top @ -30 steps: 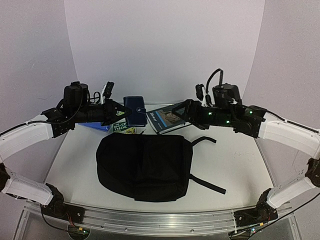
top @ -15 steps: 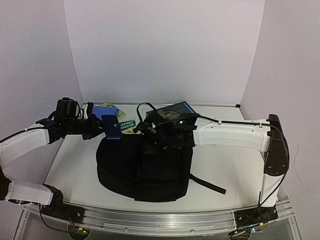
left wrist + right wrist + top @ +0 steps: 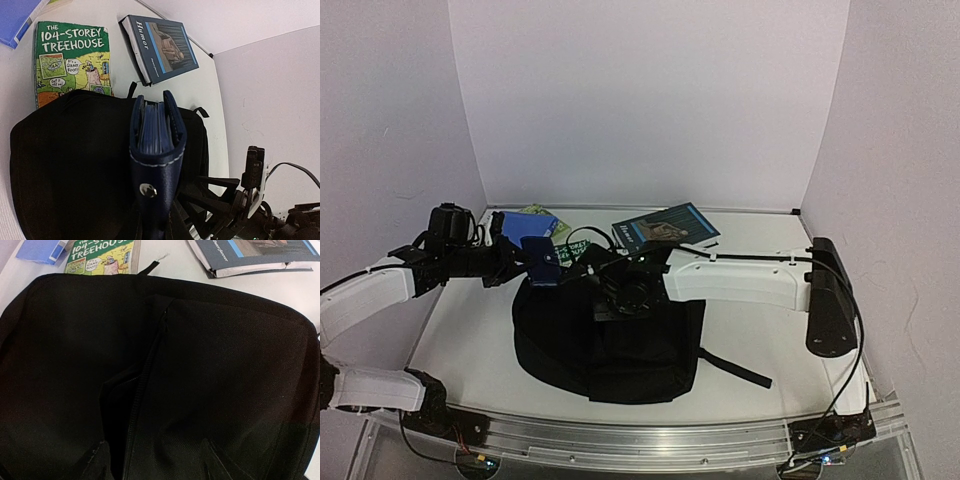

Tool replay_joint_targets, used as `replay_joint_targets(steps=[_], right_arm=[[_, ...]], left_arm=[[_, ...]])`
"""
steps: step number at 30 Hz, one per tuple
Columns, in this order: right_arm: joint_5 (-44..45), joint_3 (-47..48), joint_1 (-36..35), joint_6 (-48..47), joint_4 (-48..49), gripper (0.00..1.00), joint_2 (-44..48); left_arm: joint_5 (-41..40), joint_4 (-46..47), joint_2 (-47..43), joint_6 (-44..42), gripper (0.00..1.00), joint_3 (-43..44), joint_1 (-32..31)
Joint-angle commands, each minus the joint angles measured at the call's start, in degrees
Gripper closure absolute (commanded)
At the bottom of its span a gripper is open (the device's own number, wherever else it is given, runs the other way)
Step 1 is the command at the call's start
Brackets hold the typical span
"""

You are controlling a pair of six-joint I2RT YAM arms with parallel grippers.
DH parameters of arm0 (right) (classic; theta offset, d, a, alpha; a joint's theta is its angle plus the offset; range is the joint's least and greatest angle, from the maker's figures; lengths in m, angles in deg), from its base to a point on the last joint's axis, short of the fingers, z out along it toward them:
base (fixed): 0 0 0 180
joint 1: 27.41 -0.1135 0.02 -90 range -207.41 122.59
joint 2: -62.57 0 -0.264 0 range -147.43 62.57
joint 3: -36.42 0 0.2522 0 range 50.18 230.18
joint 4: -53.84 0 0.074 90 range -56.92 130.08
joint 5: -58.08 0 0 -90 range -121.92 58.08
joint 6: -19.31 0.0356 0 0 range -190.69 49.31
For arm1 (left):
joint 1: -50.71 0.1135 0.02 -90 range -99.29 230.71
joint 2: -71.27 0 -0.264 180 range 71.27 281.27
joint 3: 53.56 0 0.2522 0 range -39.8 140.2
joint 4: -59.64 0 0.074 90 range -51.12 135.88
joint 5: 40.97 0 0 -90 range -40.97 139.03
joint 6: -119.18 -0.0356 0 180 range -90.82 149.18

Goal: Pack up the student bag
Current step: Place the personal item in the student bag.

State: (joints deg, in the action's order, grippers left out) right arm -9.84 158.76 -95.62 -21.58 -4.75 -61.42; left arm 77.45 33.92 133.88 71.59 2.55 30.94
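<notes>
The student bag lies flat in the middle of the table, black, with its zip slit gaping a little. My left gripper is shut on a dark-blue pouch, held on edge above the bag's upper left part. My right arm reaches across from the right. Its gripper hangs just over the bag's fabric beside the zip, open, with one fingertip on either side and nothing gripped.
Behind the bag lie a green "104-Storey Treehouse" book, a blue "Humor" book and a light-blue folder. A shoulder strap trails off to the bag's right. Walls close in the back and both sides.
My left gripper took the pouch from the back of the table and brought it forward over the bag. My right arm swung left from the Humor book to the bag, its jaws narrowing.
</notes>
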Motion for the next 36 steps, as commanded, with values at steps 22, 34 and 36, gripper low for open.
replay_joint_targets(steps=[22, 34, 36], right_arm=[[10.38, 8.91, -0.23, 0.29, -5.20, 1.00, -3.31], [0.98, -1.21, 1.46, 0.00, 6.68, 1.00, 7.14], [0.07, -1.99, 1.56, -0.15, 7.67, 1.00, 7.71]], left_arm=[[12.92, 8.98, 1.00, 2.05, 1.00, -1.96, -1.13], [13.83, 15.29, 10.76, 2.61, 1.00, 1.39, -10.51], [14.12, 16.80, 12.34, 3.02, 1.00, 1.19, -10.91]])
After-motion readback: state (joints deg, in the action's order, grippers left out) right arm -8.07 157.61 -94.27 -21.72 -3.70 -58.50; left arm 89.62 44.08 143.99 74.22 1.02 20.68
